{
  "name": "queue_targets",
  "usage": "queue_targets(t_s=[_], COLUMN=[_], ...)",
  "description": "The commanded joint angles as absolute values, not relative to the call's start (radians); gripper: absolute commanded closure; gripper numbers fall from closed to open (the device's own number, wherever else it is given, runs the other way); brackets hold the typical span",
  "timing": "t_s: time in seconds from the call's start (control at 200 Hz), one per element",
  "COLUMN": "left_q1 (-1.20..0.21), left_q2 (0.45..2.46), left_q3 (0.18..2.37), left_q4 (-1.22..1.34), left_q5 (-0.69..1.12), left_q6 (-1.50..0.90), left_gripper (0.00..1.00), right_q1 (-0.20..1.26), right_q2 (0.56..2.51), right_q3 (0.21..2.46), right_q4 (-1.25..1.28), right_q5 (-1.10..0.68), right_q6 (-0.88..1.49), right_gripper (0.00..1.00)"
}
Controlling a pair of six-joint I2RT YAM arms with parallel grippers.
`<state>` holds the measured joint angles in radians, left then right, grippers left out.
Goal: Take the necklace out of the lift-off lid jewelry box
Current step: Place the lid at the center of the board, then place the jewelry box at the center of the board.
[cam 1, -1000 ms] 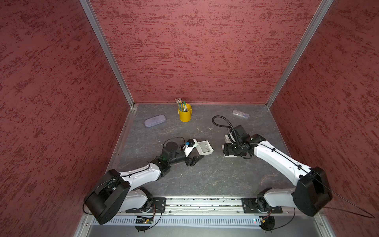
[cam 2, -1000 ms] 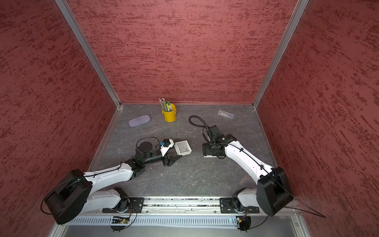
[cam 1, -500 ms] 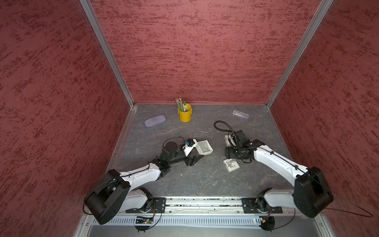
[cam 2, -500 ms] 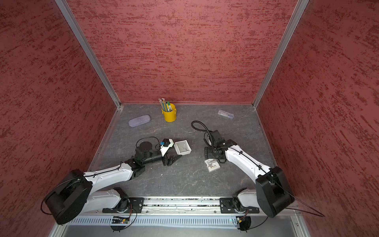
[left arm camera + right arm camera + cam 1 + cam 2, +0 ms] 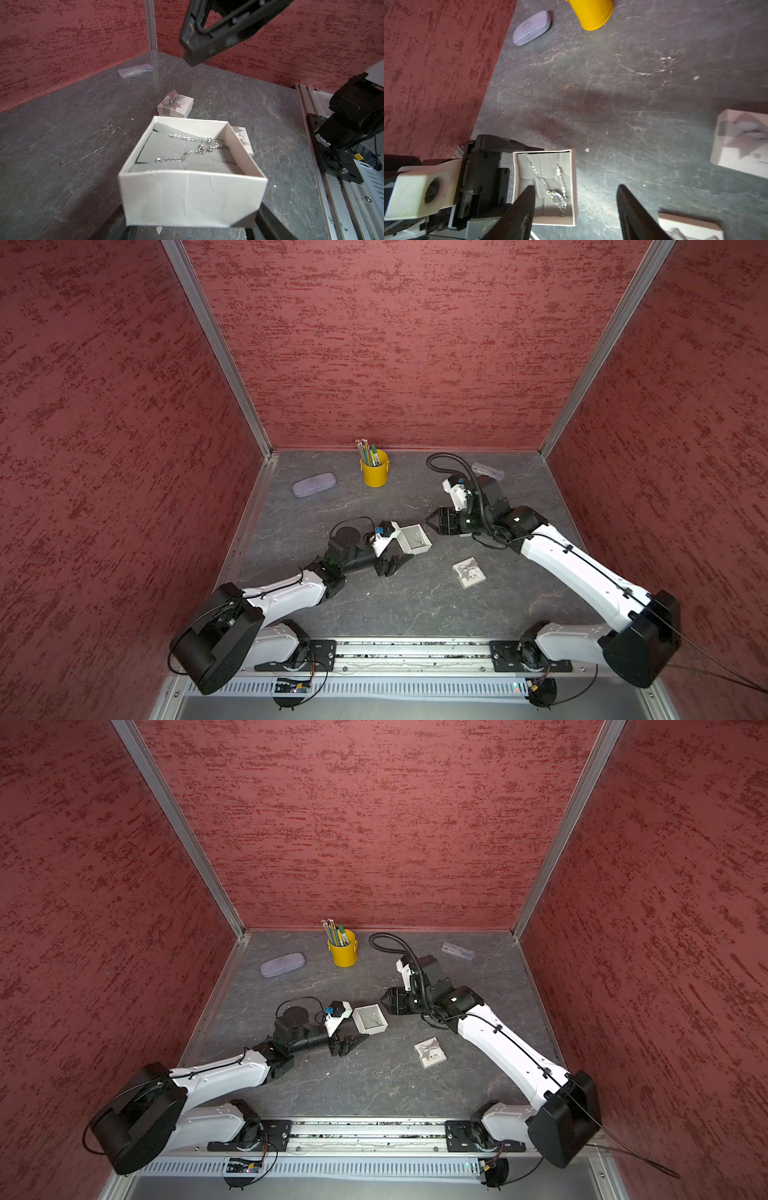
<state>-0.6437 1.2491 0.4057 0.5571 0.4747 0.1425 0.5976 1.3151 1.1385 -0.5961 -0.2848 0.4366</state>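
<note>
The white jewelry box (image 5: 415,551) (image 5: 372,1030) is held open above mid-table. It sits between the fingers (image 5: 272,226) of my left gripper (image 5: 405,544), which is shut on it. A silver necklace (image 5: 197,147) (image 5: 550,187) lies on the grey pad inside. The lid (image 5: 469,572) (image 5: 430,1052) (image 5: 175,106), white with a grey bow, rests on the table to the box's front right. My right gripper (image 5: 430,524) (image 5: 575,187) hovers open and empty just right of the box, one finger (image 5: 527,199) over its rim.
A thin loose chain (image 5: 93,149) (image 5: 639,70) lies on the table behind the box. A second small white box with a bow sits on the table to the right of the open box. At the back stand a yellow pencil cup (image 5: 375,472), a purple case (image 5: 313,484) and a clear case (image 5: 457,950).
My right gripper has let go of the lid onto the table and swung left toward the open box, its jaws narrowing a little. The left gripper and box have not moved.
</note>
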Motion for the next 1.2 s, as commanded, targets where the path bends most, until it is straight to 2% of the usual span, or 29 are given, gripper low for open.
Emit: queue_targets(t_s=[0.0, 0.135, 0.511, 0.611, 0.701, 0.781, 0.892, 1.017, 1.072, 1.192], left_q1=[-0.638, -0.638, -0.638, -0.638, -0.638, -0.638, -0.638, -0.638, -0.638, -0.638], left_q2=[1.238, 1.23, 1.217, 1.214, 1.213, 1.213, 1.213, 1.212, 1.21, 1.206], left_q3=[0.428, 0.428, 0.434, 0.437, 0.438, 0.437, 0.437, 0.437, 0.437, 0.437], left_q4=[0.55, 0.541, 0.532, 0.523, 0.522, 0.519, 0.52, 0.518, 0.517, 0.51], left_q5=[0.495, 0.491, 0.493, 0.494, 0.492, 0.492, 0.492, 0.492, 0.492, 0.492], left_q6=[0.135, 0.141, 0.142, 0.146, 0.147, 0.147, 0.148, 0.148, 0.147, 0.147], left_gripper=[0.39, 0.39, 0.39, 0.39, 0.39, 0.39, 0.39, 0.38, 0.39, 0.38], right_q1=[0.623, 0.638, 0.644, 0.647, 0.647, 0.649, 0.65, 0.656, 0.658, 0.658], right_q2=[1.351, 1.373, 1.428, 1.437, 1.443, 1.446, 1.448, 1.477, 1.482, 1.486], right_q3=[1.16, 1.158, 1.15, 1.154, 1.157, 1.157, 1.155, 1.157, 1.157, 1.158], right_q4=[-0.613, -0.621, -0.629, -0.627, -0.627, -0.629, -0.633, -0.641, -0.641, -0.634], right_q5=[-0.32, -0.31, -0.323, -0.329, -0.332, -0.339, -0.341, -0.341, -0.341, -0.338], right_q6=[0.442, 0.441, 0.423, 0.42, 0.419, 0.418, 0.418, 0.414, 0.416, 0.419], right_gripper=[0.51, 0.61, 0.67, 0.74, 0.87, 0.93, 0.93, 0.81, 0.79, 0.94])
